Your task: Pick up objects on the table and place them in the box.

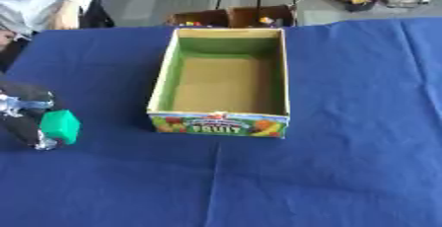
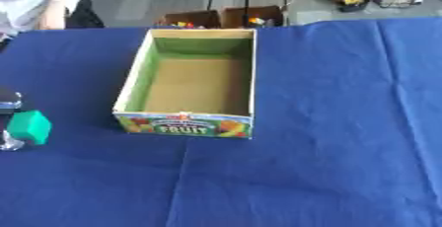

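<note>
The box (image 1: 219, 80) is cardboard: plain matt brown on its floor, green on its inner walls, with a glossier printed fruit label across its near wall. It stands on a matt blue cloth (image 1: 345, 162), creased and faintly wrinkled. Left of the box, the left hand (image 1: 24, 115), black with silvery metal parts, has its fingers round a smooth, plastic-looking green block (image 1: 60, 126).

A dark blue cloth (image 1: 345, 147) covers the desk. The box (image 1: 164, 80) is green inside with a tan floor and a colourful fruit print. The block (image 1: 60, 126) is green.
</note>
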